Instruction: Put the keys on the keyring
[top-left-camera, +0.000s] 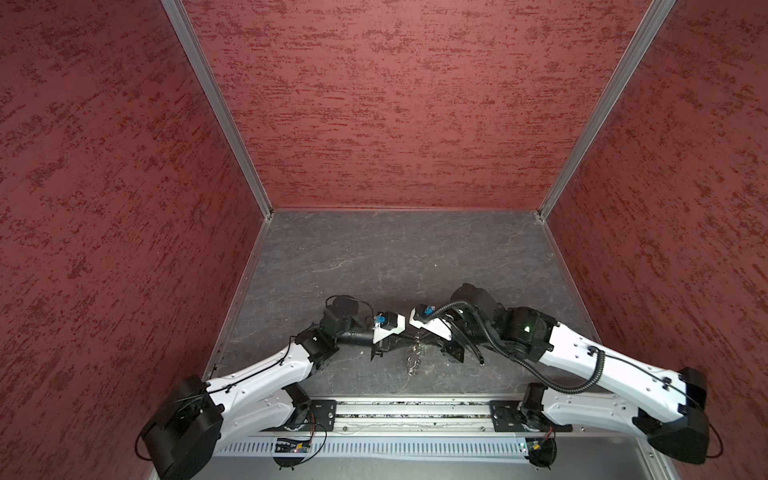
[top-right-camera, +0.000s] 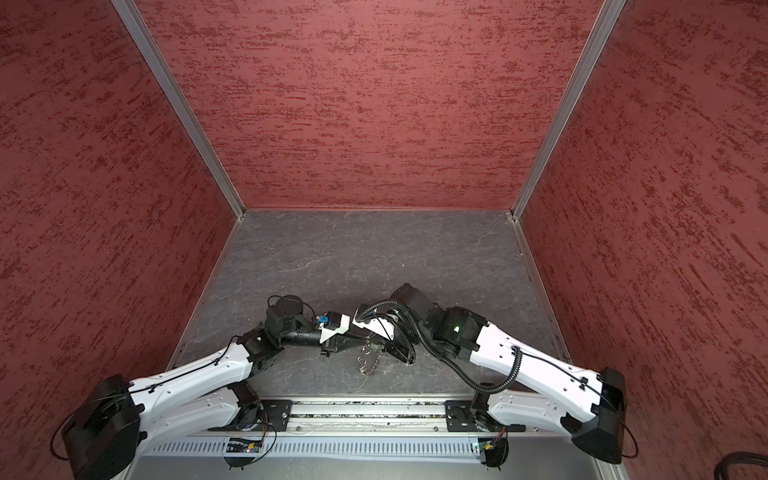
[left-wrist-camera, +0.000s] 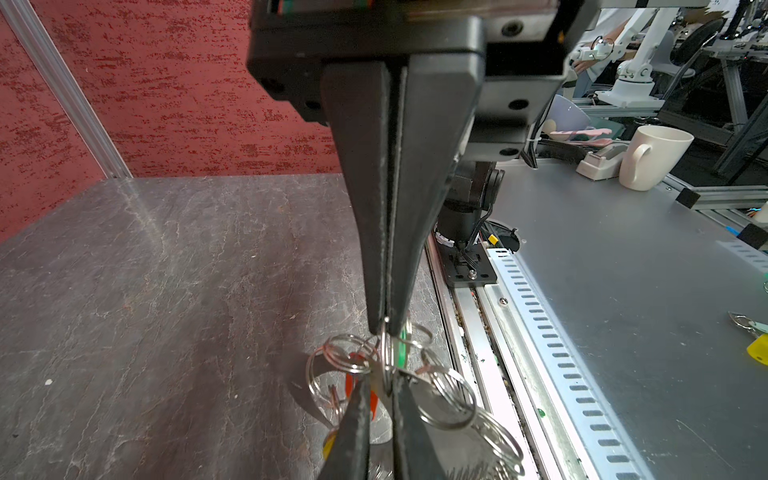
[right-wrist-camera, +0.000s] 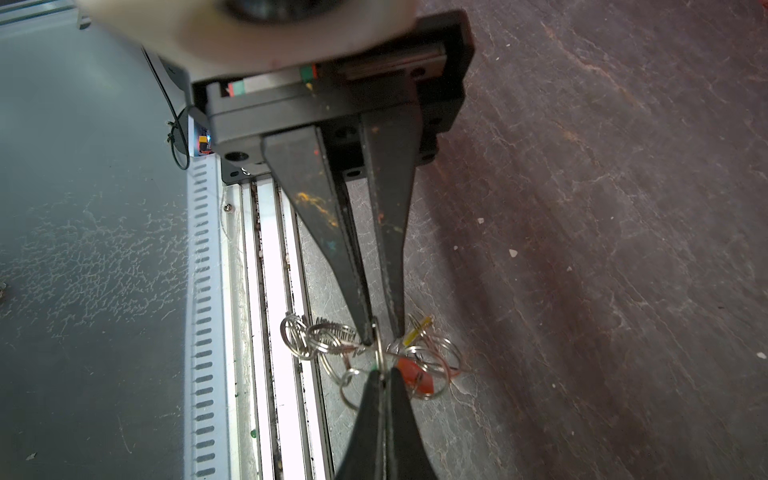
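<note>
The keyring (left-wrist-camera: 449, 399), a tangle of silver rings, hangs between both grippers well above the dark table; in both top views it shows near the front edge (top-left-camera: 414, 361) (top-right-camera: 365, 361). My right gripper (right-wrist-camera: 383, 372) is shut, pinching one ring edge-on. My left gripper (left-wrist-camera: 383, 384) faces it tip to tip, its fingers a narrow gap apart around that same ring. Among the rings are the keys: a red one (left-wrist-camera: 351, 382) (right-wrist-camera: 411, 374), a yellow one (right-wrist-camera: 417, 330) and a green sliver (left-wrist-camera: 402, 349). How each key is attached is hidden.
Red textured walls (top-left-camera: 124, 187) close in the table on three sides. A metal rail (top-left-camera: 415, 411) runs along the front edge, below the rings. On the grey bench beyond it stand a white mug (left-wrist-camera: 652, 158) and a tape dispenser (left-wrist-camera: 600, 162).
</note>
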